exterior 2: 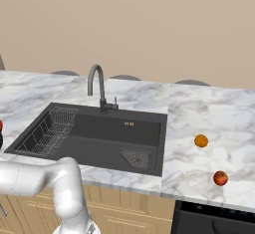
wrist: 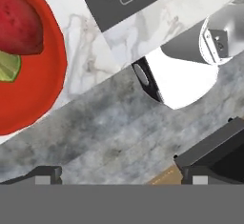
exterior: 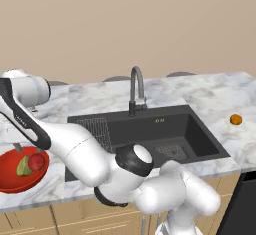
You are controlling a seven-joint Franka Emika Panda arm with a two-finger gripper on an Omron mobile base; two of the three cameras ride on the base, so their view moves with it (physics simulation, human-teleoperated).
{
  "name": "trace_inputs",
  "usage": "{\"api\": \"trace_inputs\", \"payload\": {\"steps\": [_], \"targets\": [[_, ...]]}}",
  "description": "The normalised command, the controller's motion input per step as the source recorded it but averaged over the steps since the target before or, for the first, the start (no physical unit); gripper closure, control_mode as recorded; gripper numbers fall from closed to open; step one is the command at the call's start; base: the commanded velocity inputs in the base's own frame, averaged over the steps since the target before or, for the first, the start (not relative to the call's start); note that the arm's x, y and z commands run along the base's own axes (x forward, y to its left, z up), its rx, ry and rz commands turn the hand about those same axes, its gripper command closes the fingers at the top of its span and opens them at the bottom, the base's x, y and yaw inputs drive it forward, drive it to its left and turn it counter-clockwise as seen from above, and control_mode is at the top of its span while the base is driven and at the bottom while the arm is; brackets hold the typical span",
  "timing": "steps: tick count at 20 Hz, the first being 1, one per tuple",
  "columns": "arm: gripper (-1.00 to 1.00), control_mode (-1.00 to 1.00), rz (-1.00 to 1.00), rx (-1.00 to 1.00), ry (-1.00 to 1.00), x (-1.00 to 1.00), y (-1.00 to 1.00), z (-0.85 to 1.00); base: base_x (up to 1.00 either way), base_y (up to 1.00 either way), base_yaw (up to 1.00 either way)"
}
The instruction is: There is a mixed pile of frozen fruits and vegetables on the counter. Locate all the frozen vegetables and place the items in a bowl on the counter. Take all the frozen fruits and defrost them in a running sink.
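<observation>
The red bowl (exterior: 12,179) sits on the counter (exterior: 210,96) at the far left and holds the yellow-green wedge (exterior: 23,167) and the pinkish-red round piece (exterior: 36,162). My gripper (exterior: 28,150) hangs beside the bowl. In the hand view the gripper (wrist: 121,175) stands open and holds nothing, with the bowl (wrist: 43,94), the pinkish-red piece (wrist: 19,23) and the wedge (wrist: 7,68) at the upper left. The orange ball (exterior 2: 201,141) and the small red ball (exterior 2: 220,178) lie on the counter (exterior 2: 209,108) right of the sink (exterior 2: 99,128).
The dark sink (exterior: 200,136) has a wire rack (exterior: 97,129) on its left side, a round drain (exterior 2: 135,158) and a grey gooseneck tap (exterior: 136,86) at its back. The orange ball (exterior: 236,119) lies near the counter's right end. My arm stretches across the sink's front edge.
</observation>
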Motion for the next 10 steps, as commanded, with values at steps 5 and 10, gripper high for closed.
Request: {"api": "trace_inputs", "payload": {"steps": [5,10], "targets": [[-1.00,-1.00,0.00,0.00,-0.36,-0.40,-0.47,0.41,0.00,0.00,0.00],[-1.00,-1.00,0.06,0.01,-0.33,-0.24,-0.50,0.37,0.00,0.00,0.00]]}}
